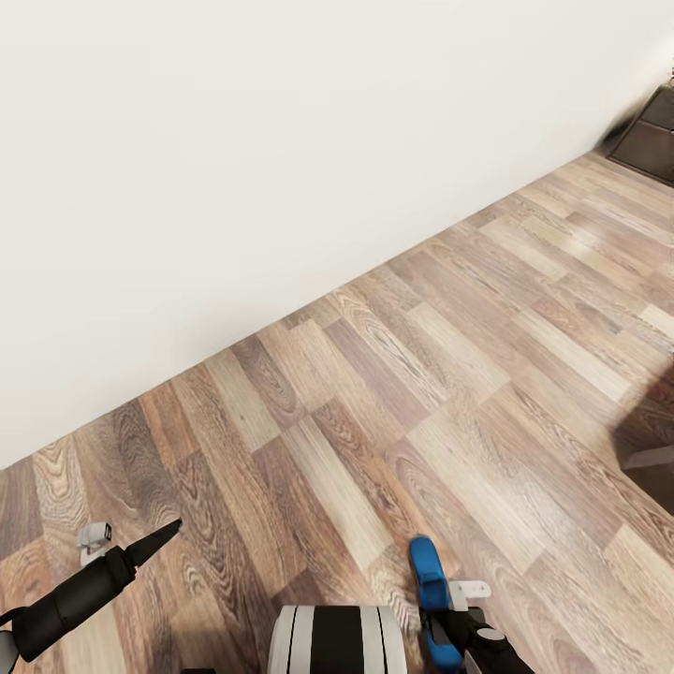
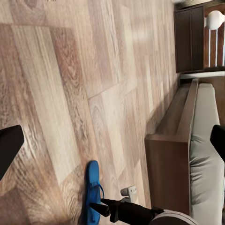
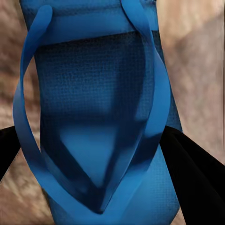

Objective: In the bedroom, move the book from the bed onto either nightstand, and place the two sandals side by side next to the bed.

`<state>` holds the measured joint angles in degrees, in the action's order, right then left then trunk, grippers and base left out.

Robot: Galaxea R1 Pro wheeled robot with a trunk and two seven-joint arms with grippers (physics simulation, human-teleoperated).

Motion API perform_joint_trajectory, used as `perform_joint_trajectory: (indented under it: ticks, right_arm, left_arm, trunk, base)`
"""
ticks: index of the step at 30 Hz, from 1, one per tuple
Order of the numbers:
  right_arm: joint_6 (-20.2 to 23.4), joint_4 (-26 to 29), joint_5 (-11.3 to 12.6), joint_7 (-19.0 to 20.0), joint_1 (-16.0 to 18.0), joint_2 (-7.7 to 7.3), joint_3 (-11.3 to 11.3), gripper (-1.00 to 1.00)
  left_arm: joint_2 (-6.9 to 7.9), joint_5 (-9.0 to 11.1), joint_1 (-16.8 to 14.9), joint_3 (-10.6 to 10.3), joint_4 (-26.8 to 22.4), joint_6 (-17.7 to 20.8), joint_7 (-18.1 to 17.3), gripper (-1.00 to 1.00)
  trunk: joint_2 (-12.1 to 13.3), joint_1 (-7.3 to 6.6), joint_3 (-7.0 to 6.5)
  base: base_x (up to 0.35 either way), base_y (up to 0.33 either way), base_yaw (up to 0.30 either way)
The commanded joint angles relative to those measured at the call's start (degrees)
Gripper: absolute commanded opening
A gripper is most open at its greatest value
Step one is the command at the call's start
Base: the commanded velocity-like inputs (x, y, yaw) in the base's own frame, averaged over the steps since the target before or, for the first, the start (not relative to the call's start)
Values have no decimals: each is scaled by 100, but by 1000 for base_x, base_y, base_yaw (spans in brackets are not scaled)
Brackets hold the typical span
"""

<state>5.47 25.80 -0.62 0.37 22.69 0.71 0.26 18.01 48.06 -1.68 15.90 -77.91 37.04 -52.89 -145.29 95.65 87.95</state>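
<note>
Jaws of the right gripper [image 1: 447, 613] pinch a blue sandal [image 1: 429, 573] low at the frame's edge in the head view, the shoe's heel end cut off behind the arm; the left gripper [image 1: 154, 543] shows one dark pointed finger over the wood-plank floor [image 1: 449, 374], and whether its jaws are spread cannot be told there. A white wall [image 1: 234, 168] runs diagonally, with dark furniture [image 1: 651, 136] clipped at the far corner.

The left wrist view shows its own jaws spread wide, the sandal [image 2: 93, 190] held by the right gripper [image 2: 104, 207] near the bed [image 2: 201, 154], mattress partly cropped.

The right wrist view shows the sandal's [image 3: 98, 122] straps close up between black fingers [image 3: 197, 183].
</note>
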Motion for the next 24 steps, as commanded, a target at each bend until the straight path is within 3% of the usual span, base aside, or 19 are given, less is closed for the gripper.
perform_joint_trajectory:
  ticks: [1, 17, 24]
  right_arm:
    - [35, 12, 1, 2, -1, -1, 1, -100]
    - [36, 12, 1, 2, 0, -1, 1, -100]
    - [37, 12, 1, 0, -1, -1, 1, -100]
  left_arm:
    - [1, 29, -2, 1, 0, 43, -2, 100]
    - [1, 32, -2, 1, -3, 48, -2, 100]
    - [1, 36, -2, 1, 2, 42, -2, 100]
  trunk:
    - [0, -3, -20]
    - [22, -45, -374]
    - [22, -45, -374]
  base:
    - [0, 0, 0]
    - [0, 0, 0]
    - [0, 0, 0]
